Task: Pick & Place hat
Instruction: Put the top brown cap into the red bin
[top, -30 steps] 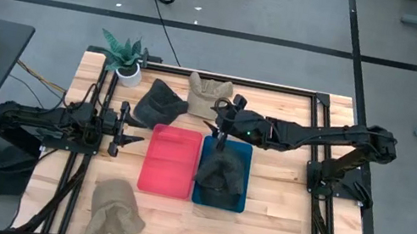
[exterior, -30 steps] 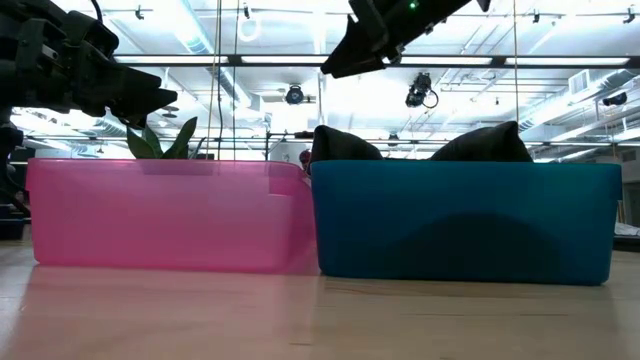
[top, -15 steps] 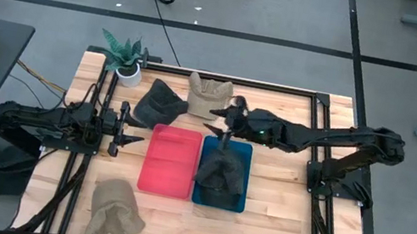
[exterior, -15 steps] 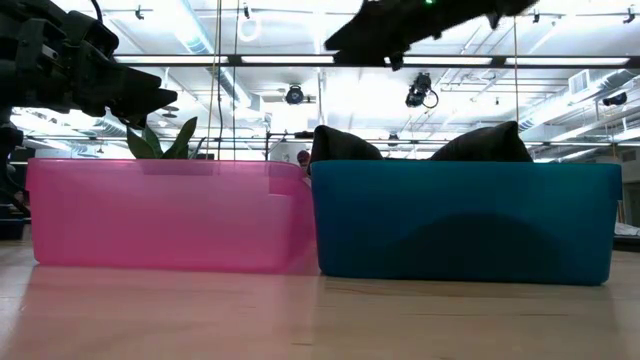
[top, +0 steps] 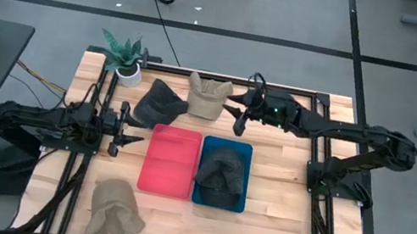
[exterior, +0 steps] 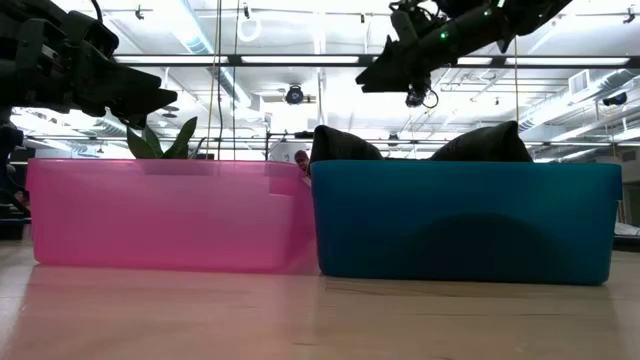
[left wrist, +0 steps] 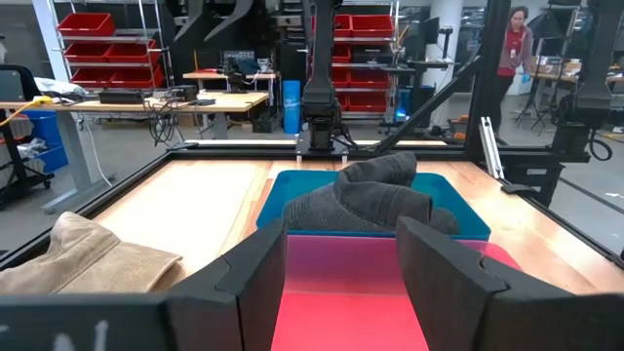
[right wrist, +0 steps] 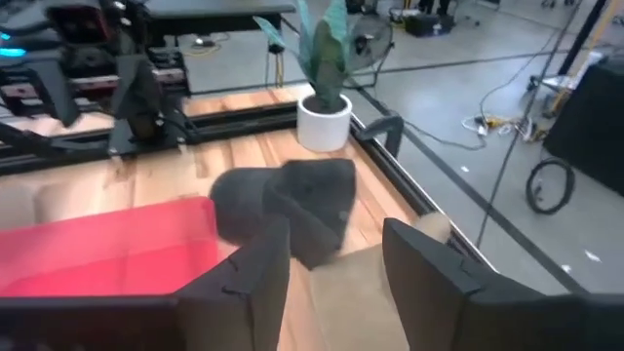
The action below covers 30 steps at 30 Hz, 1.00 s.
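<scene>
A dark grey hat (top: 222, 173) lies crumpled in the blue bin (top: 246, 152), its two humps (exterior: 345, 146) rising above the bin's rim. My right gripper (top: 237, 126) hangs open and empty in the air beyond the bin's far edge, between the bin and a tan hat (top: 209, 96). In its wrist view the open fingers (right wrist: 336, 278) frame a second dark hat (right wrist: 292, 205) lying on the table. My left gripper (top: 127, 127) waits open, left of the pink bin (top: 170, 162), pointing at it (left wrist: 341, 263).
The second dark hat (top: 161, 102) and the tan hat lie near the far edge, next to a potted plant (top: 123, 57). Another tan hat (top: 114, 211) lies at the near left corner. Bare wood shows right of the blue bin. A person (left wrist: 514, 49) stands in the room behind.
My right gripper has moved from over the blue bin toward the table's far edge and right, tipping from pointing down toward level. The dark hat has stayed in the blue bin. My left arm has kept still.
</scene>
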Motion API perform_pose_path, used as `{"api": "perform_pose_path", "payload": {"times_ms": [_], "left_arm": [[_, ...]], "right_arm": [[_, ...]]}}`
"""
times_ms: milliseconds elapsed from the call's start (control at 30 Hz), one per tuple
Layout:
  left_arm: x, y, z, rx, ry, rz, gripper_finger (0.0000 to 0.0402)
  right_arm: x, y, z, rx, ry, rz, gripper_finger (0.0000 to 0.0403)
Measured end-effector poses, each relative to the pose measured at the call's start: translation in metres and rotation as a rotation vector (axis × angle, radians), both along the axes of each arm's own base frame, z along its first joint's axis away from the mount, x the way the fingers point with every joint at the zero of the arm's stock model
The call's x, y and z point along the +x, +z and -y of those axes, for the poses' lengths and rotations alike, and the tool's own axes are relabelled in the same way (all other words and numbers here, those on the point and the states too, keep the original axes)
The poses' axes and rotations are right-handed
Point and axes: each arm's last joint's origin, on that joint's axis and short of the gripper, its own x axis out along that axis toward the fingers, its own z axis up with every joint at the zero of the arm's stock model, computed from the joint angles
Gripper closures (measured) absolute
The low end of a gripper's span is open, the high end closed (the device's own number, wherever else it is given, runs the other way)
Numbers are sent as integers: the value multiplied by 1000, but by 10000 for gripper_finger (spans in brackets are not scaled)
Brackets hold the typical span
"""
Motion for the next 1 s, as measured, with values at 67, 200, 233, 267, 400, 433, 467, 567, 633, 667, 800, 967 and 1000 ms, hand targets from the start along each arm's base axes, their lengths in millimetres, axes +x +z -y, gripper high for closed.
{"api": "perform_pose_path", "payload": {"times_ms": [67,200,233,267,400,433,467,567,633,667,800,967,1000], "left_arm": [[0,0,0,0,0,1,204],[0,0,0,0,0,0,204],[0,0,0,0,0,0,204],[0,0,0,0,1,1,204],[0,0,0,0,0,1,204],[0,0,0,0,0,1,204],[0,0,0,0,0,1,204],[0,0,0,0,0,0,204],[0,0,0,0,0,0,204],[0,0,0,0,0,0,204],[0,0,0,0,0,0,204],[0,0,0,0,0,0,204],[0,0,0,0,0,0,204]], "right_arm": [[-1,0,7,-15,-18,1,225],[-2,-5,30,-9,-23,6,202],[-3,-7,36,2,-23,8,195],[-5,-7,42,10,-24,11,187],[-10,-12,64,60,-22,-8,155],[-10,-13,69,70,-27,-25,148],[-7,-12,73,70,-30,-43,143],[5,-9,87,64,-28,-127,133],[16,-8,97,62,-17,-189,131],[21,-7,102,63,-10,-214,132],[38,-10,123,66,13,-320,136],[56,-21,143,150,93,-360,138],[60,-25,146,156,99,-380,138]]}}
